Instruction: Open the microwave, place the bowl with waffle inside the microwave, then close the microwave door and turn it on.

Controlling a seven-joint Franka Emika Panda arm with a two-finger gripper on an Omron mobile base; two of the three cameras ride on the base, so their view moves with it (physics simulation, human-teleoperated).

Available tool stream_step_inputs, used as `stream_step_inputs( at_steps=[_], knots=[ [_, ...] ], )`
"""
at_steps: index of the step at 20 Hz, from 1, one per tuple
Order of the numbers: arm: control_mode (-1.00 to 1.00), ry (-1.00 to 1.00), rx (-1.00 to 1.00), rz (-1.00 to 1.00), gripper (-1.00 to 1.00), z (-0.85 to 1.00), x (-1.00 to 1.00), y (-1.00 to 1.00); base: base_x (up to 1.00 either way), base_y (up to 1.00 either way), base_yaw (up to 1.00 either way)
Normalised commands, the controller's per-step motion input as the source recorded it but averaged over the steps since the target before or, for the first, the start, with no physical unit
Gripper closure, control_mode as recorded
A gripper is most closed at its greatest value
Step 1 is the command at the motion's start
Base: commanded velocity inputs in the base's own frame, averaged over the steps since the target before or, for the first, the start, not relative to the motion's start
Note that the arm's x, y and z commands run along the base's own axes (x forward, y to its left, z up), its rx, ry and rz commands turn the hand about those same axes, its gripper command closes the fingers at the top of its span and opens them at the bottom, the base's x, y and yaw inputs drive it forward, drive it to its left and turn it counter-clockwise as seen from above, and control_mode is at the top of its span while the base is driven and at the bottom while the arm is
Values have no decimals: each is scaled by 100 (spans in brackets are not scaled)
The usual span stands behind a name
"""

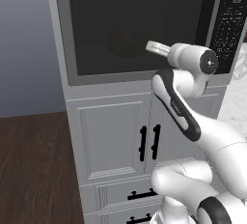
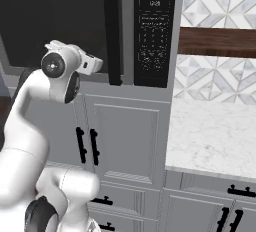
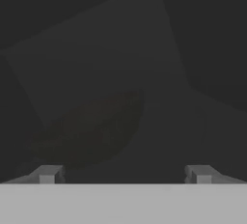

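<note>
Microwave door (image 1: pixel 135 30) looks shut with the bowl (image 3: pixel 89 131) dimly visible behind its dark window, gripper (image 3: pixel 124 174) spread wide and empty just in front, so it should shift right to the keypad (image 2: pixel 154 31) and press squarely.

base views flank microwave (image 1: pixel 140 30), hand view close

The door (image 1: pixel 135 30) is shut over the microwave (image 2: pixel 90 26), handle (image 2: pixel 112 31) at its right, keypad (image 2: pixel 152 31) beyond. Cabinets (image 1: pixel 113 136) sit below; counter (image 2: pixel 215 136) lies right. Behind the window, dimly, perhaps the bowl (image 3: pixel 89 131).
</note>
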Motion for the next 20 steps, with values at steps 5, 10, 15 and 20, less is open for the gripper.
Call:
stream_step_inputs(
  at_steps=[5,10,15,20],
  knots=[
    [-100,3,0,12,-100,0,8,-20,0,0,0],
    [-100,-1,2,4,-100,0,-98,-47,0,0,0],
    [-100,-7,0,1,-100,0,-89,-69,0,0,0],
    [-100,-19,-5,0,-100,0,-39,-91,0,0,0]
  ],
)
